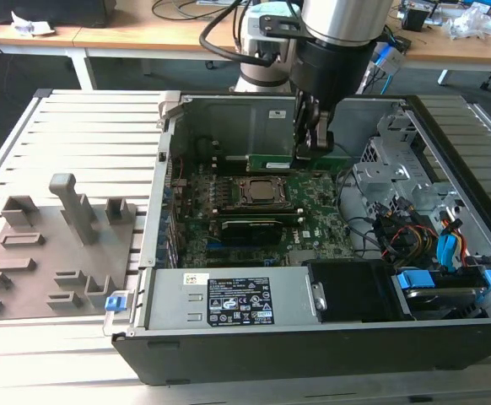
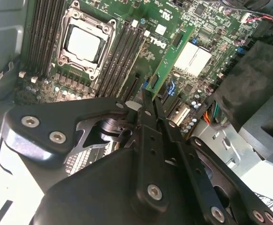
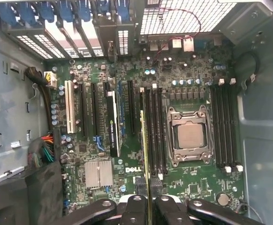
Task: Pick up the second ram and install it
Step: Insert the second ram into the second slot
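Slats of a metal surface (image 1: 85, 126) carry an open computer case (image 1: 229, 359) in the exterior view, its motherboard (image 1: 313, 228) facing up. The arm (image 1: 338, 34) reaches down into the case. The end effector (image 1: 306, 154) pinches the second ram (image 1: 272, 162), a narrow green stick held on edge above the board. The stick is held up beside the CPU socket (image 1: 267, 192), on the side toward the case's near wall. On the socket's same side a black expansion card (image 1: 250, 226) stands in its slot, and past that the power supply (image 1: 229, 297) runs along the near wall. A grey fixture (image 1: 68, 236) with upright holders sits on the surface outside the case, well apart from the socket, at the exterior view's left.

In the second wrist view the black fingers (image 2: 143, 122) are pressed onto one end of the second ram (image 2: 171, 58), which juts out from between them. It hangs above the motherboard, past the bank of memory slots (image 2: 120, 61) that flanks the CPU socket (image 2: 85, 42). A silver heatsink (image 2: 195, 58) shows just past it, farther from the socket.

In the first wrist view the second ram (image 3: 145, 150) is seen edge-on as a thin line running out from the end effector (image 3: 148, 201). It lines up lengthwise with the memory slots beside the CPU socket, on the side toward the black expansion card. Whether its lower edge touches a slot cannot be told.
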Robot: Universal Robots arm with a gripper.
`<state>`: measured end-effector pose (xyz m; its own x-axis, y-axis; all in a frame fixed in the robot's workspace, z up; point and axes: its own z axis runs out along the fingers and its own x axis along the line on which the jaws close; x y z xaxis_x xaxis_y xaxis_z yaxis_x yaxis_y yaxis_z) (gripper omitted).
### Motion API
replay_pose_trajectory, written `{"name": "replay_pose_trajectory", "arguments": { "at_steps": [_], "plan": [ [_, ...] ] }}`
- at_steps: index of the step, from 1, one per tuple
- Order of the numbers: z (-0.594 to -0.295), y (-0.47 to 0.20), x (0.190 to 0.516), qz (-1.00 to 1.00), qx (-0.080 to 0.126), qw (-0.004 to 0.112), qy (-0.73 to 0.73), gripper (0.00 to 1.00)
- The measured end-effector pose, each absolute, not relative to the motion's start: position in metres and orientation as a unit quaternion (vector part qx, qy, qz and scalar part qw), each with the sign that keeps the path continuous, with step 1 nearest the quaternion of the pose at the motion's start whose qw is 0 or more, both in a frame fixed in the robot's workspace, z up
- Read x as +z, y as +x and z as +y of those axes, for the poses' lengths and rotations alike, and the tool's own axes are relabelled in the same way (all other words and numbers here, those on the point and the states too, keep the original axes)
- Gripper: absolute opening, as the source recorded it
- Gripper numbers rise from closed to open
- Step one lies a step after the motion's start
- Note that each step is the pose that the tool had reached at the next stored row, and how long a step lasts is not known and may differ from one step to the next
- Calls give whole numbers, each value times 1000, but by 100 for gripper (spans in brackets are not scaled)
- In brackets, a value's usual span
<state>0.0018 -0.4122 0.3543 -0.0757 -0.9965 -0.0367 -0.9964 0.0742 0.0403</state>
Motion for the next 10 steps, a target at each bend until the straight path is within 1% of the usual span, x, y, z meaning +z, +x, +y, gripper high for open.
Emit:
{"name": "replay_pose_trajectory", "arguments": {
  "at_steps": [10],
  "plan": [
    [-412,2,345,-733,-27,0,680,14]
  ]
}}
